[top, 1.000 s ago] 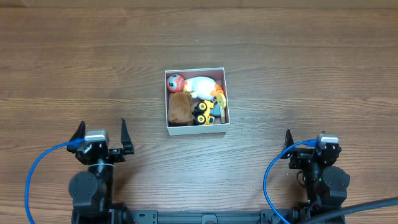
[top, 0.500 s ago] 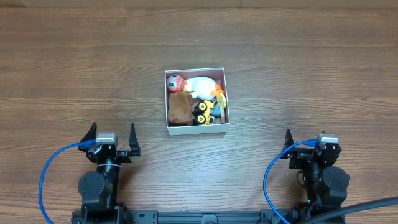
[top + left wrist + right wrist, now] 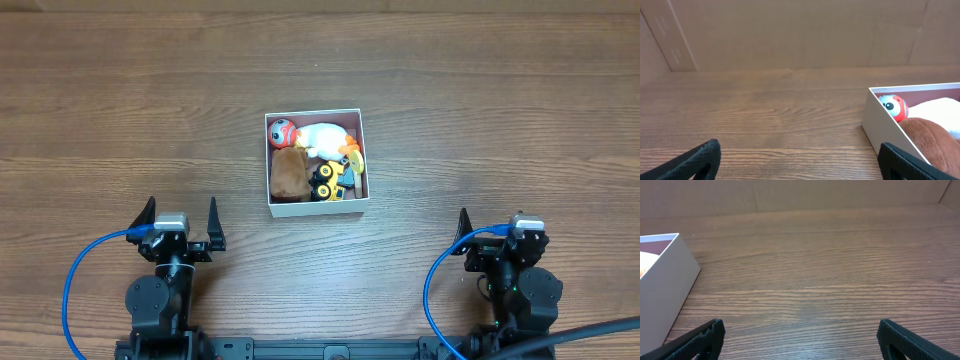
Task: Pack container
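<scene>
left gripper (image 3: 181, 207) sits low at the near-left edge of the table (image 3: 480, 80), fingers spread wide w/ nothing btwn them; in the left wrist view (image 3: 800, 148) only the two dark fingertips (image 3: 702, 156) show at the bottom corners, bare wood in the gap. right gripper (image 3: 494, 226) sits at the near-right edge, jaws likewise wide apart and empty; the right wrist view (image 3: 800, 327) has its tips at the lower corners w/ plain wood btwn. a blue cable (image 3: 72, 285) loops off the left arm, another blue cable (image 3: 430, 290) off the right.

the container (image 3: 315, 209) stands upright near the table's centre, ahead of both grippers and apart from each, nearer the left one. white walls, dusty pink inside. in the left wrist view its corner (image 3: 880, 131) is at the right; in the right wrist view its wall (image 3: 662, 287) is at the left edge.

inside it: a red round toy w/ an eye (image 3: 283, 131) in the far-left corner, a white plush (image 3: 325, 137) just beside it along the far wall, a brown plush (image 3: 290, 173) on the near-left side, a yellow-and-black toy vehicle (image 3: 330, 182) near-right, an orange bit (image 3: 351, 153) by the right wall. toys touch and overlap; exact stacking can't be told.
</scene>
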